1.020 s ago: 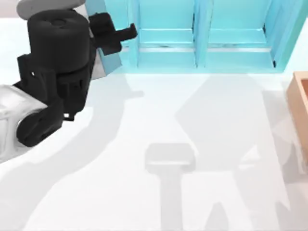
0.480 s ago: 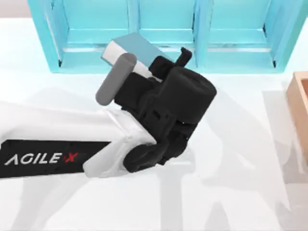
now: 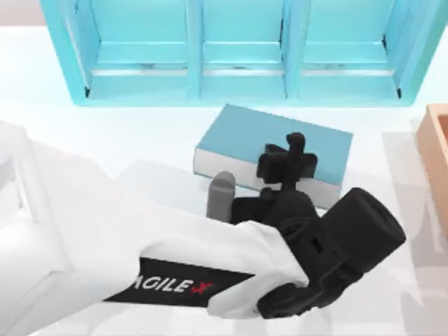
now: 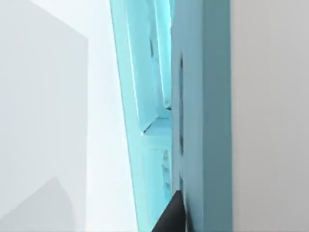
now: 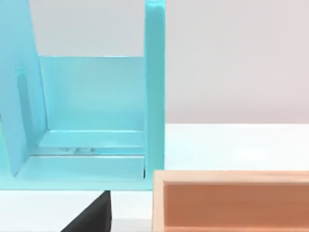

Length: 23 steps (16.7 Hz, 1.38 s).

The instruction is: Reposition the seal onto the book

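White tabletop has the book (image 3: 280, 140) above it, the left gripper (image 3: 290, 157) holding it by its front edge and moving it.

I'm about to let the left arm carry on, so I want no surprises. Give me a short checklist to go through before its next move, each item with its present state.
1. Book held in the left gripper, in front of the shelf unit: ok.
2. Left gripper closed on the book's front edge: ok.
3. Left gripper's hold on the book, or release of it: holding.
4. Seal located before going for it: not ok, not spotted in these views.
5. Wooden box at the table's right edge, apart from the book: ok.
6. Right arm out of the way: cannot tell.
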Tool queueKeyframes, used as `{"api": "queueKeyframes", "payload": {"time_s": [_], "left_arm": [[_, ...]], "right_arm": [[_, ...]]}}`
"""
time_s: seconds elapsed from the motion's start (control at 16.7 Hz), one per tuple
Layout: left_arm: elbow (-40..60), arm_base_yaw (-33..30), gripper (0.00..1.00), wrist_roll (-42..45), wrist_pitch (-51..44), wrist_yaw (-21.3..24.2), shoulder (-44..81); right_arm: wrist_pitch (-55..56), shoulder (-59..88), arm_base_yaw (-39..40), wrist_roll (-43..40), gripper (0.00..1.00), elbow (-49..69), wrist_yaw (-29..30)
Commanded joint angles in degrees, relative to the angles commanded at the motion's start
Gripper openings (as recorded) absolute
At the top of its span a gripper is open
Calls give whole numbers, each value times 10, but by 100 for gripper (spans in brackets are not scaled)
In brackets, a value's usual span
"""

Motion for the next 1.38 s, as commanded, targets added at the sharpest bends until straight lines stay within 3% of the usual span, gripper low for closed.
{"api": "queueKeyframes", "payload": {"time_s": [0.24, 1.08, 1.38], "left_arm": [[10, -24, 0, -74, -12, -28, 17], [7, -30, 0, -92, -28, -33, 18], [-9, -29, 0, -91, 25, -32, 54]], "right_arm": [[0, 0, 0, 0, 100, 0, 0], [0, 0, 0, 0, 100, 0, 0], [0, 0, 0, 0, 100, 0, 0]]}}
